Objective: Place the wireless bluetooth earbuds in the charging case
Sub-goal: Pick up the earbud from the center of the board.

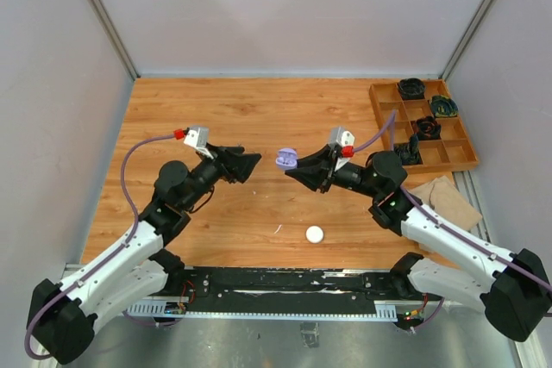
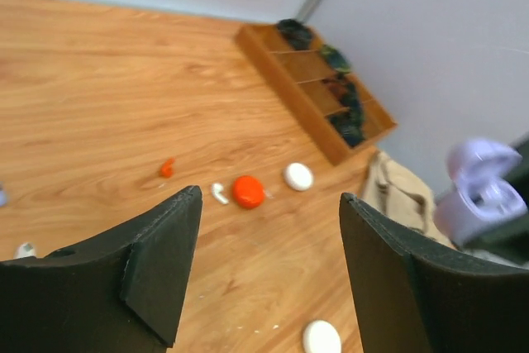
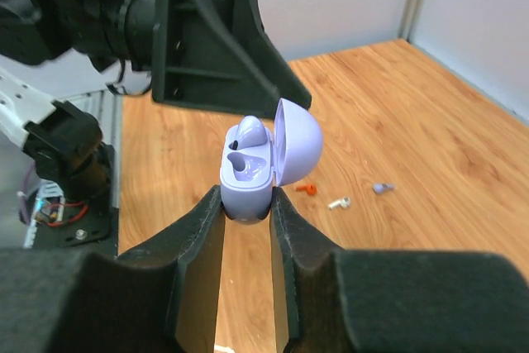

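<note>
My right gripper (image 3: pixel 248 202) is shut on the base of a lilac charging case (image 3: pixel 248 173), held off the table with its lid open. One lilac earbud (image 3: pixel 250 131) sits in the far socket and the near socket looks empty. An orange earbud (image 3: pixel 307 189), a white earbud (image 3: pixel 339 202) and a lilac earbud (image 3: pixel 382 188) lie on the wood beyond. My left gripper (image 2: pixel 271 204) is open with nothing between its fingers, and it faces the case (image 1: pixel 286 159) from a short gap to the left (image 1: pixel 248 164). Its view shows the orange earbud (image 2: pixel 167 168) and the white earbud (image 2: pixel 219 193).
An orange-red puck (image 2: pixel 248 191) and a white puck (image 2: pixel 298 176) lie by the loose earbuds. Another white puck (image 1: pixel 314 233) lies nearer the arm bases. A wooden compartment tray (image 1: pixel 379 114) with dark items stands at the back right, with a brown paper bag (image 1: pixel 448 200) in front of it.
</note>
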Action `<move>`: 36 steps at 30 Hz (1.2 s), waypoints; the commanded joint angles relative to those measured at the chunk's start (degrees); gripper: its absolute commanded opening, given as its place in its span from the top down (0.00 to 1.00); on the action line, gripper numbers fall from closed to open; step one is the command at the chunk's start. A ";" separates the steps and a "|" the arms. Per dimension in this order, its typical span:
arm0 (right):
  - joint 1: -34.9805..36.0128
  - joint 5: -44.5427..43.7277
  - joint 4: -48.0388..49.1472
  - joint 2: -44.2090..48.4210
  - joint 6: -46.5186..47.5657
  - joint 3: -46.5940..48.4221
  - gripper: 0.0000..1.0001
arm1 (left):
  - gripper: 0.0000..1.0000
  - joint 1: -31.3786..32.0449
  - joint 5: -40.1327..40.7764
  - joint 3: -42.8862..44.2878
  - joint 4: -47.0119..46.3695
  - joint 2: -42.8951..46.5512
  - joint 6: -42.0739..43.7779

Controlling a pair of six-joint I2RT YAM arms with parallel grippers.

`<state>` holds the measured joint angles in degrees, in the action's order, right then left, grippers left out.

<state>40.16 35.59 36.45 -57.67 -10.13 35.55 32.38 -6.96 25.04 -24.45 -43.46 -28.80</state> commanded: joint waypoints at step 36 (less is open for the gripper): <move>-1.37 -15.46 0.12 8.45 7.74 -11.73 0.92 | 0.31 -13.58 9.68 52.41 39.31 -69.46 8.88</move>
<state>39.97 20.91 34.24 -49.52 -3.14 24.67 18.96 5.72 74.39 11.03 -110.80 -22.31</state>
